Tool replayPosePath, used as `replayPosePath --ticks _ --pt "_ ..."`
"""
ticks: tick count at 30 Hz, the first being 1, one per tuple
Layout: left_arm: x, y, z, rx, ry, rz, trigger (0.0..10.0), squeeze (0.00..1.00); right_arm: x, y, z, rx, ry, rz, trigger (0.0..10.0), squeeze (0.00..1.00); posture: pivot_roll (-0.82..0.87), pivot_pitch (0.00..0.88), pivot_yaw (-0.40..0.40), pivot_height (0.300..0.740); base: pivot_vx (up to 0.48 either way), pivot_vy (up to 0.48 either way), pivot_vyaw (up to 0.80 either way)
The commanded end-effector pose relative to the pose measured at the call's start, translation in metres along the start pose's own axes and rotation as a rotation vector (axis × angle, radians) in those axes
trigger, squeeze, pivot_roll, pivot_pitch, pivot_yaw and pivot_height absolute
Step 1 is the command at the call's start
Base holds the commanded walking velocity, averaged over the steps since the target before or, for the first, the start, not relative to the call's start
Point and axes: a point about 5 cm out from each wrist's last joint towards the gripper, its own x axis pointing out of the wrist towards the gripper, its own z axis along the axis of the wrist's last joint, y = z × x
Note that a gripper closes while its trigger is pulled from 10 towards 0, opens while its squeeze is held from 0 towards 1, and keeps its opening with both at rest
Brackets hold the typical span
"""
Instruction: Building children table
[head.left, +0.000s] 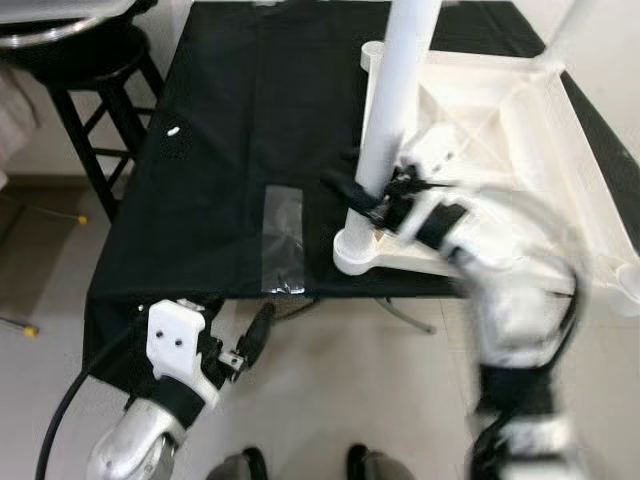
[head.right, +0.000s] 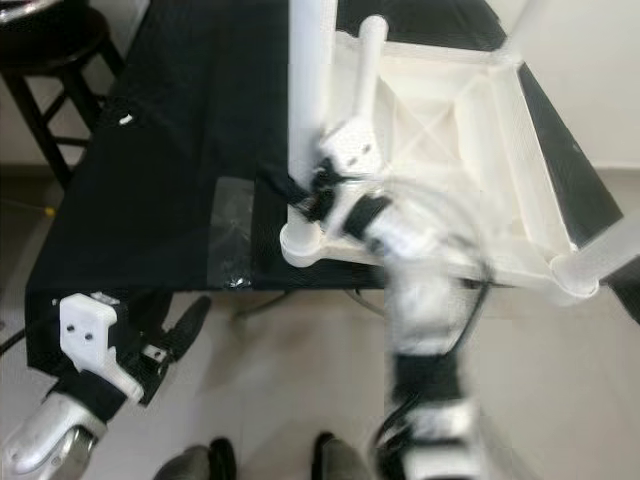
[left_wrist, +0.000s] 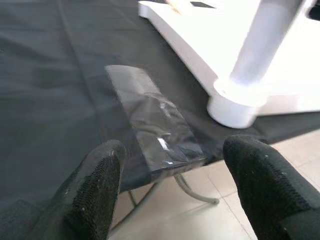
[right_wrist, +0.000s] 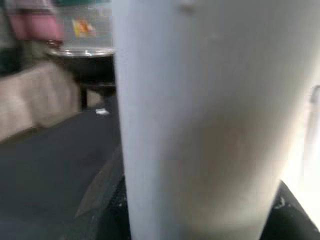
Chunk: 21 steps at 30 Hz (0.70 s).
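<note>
A black cloth (head.left: 220, 150) covers a folding work table and hangs over its near edge, above a pale tiled floor (head.left: 330, 390). A dark wooden stool (head.left: 95, 95) stands off the table's far left corner, with a metal rim showing on its seat.

The white plastic children's table (head.left: 500, 120) lies upside down on the right half of the cloth, ribbed underside up, its near right corner jutting past the cloth's edge. A white round leg (head.left: 395, 100) stands upright in the socket at its near left corner; the tops of this leg and of other legs at further corners are cut off by the frame.

The right gripper (head.left: 372, 196) is at the lower part of that leg, just above the socket. Its black fingers sit against the tube on either side, pinching it, though the arm behind is badly blurred and the fingertips are hard to make out.

The left gripper (head.left: 255, 335) hangs low beside the table's near edge, fingers spread apart with nothing between them. Beyond them a strip of clear tape lies flat on the cloth, just left of the leg socket.

A small white speck (head.left: 173, 131) rests on the cloth far left.
</note>
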Motion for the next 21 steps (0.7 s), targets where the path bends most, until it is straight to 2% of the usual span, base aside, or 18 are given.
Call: replayPosePath --ticks 1,2,3,7,8,11,12,14,17,18,19,20,21 --pt "-0.003 0.001 -0.004 0.000 0.031 -0.004 10.0 0.00 -0.014 -0.003 -0.041 0.014 0.235 -0.116 0.0 0.00 -0.03 0.302 -0.005 0.740 0.000 0.000 0.00" --pt "-0.002 0.001 -0.004 0.000 0.033 -0.009 10.0 0.00 -0.015 0.003 -0.042 0.037 0.235 -0.132 0.0 0.00 -0.04 0.296 0.002 0.740 0.000 0.000 0.00" --pt "-0.001 0.001 -0.005 0.000 0.034 -0.013 10.0 0.00 -0.009 0.009 -0.041 0.051 0.222 -0.098 0.0 0.00 -0.03 0.293 -0.001 0.740 0.000 0.000 0.00" --pt "-0.001 0.001 -0.005 0.000 0.035 -0.015 10.0 0.00 -0.002 0.011 -0.040 0.056 0.213 -0.080 0.0 0.00 -0.03 0.284 -0.003 0.740 0.000 0.000 0.00" --pt "0.000 0.001 -0.006 0.000 0.034 -0.013 10.0 0.00 0.003 0.012 -0.037 0.055 0.206 -0.063 10.0 0.00 -0.04 0.281 -0.008 0.740 0.000 0.000 0.00" --pt "0.000 0.002 -0.005 0.001 0.032 -0.010 10.0 0.00 0.007 0.011 -0.035 0.051 0.207 -0.043 10.0 0.00 -0.04 0.279 -0.012 0.740 0.000 0.000 0.00" --pt "0.001 0.002 -0.005 0.001 0.029 -0.007 10.0 0.00 0.011 0.008 -0.031 0.066 0.190 0.013 10.0 1.00 -0.03 0.278 -0.017 0.740 0.000 0.000 0.00" --pt "0.002 0.001 -0.005 0.000 0.025 -0.005 10.0 0.00 0.019 -0.002 -0.023 0.088 0.147 0.106 10.0 1.00 -0.03 0.277 -0.019 0.740 0.000 0.000 0.00" --pt "0.002 0.001 -0.004 -0.001 0.024 -0.005 10.0 0.00 0.022 -0.005 -0.014 0.101 0.114 0.149 10.0 1.00 -0.03 0.276 -0.023 0.740 0.000 0.000 0.00" --pt "0.002 0.001 -0.004 -0.002 0.023 -0.005 10.0 0.00 0.025 -0.006 -0.007 0.111 0.086 0.204 10.0 1.00 -0.03 0.276 -0.023 0.740 0.000 0.000 0.00" --pt "0.002 0.000 -0.004 -0.002 0.021 -0.005 10.0 0.00 0.027 -0.008 0.001 0.096 0.050 0.294 10.0 0.87 -0.03 0.277 -0.027 0.740 0.000 0.000 0.00" --pt "0.002 0.000 -0.003 -0.003 0.020 -0.004 10.0 0.00 0.028 -0.010 0.006 0.058 0.033 0.391 10.0 0.24 -0.03 0.277 -0.027 0.740 0.000 0.000 0.00" --pt "0.002 -0.001 -0.003 -0.003 0.019 -0.003 10.0 0.00 0.028 -0.012 0.009 0.017 0.018 0.485 10.0 0.00 -0.03 0.277 -0.027 0.740 0.000 0.000 0.00"
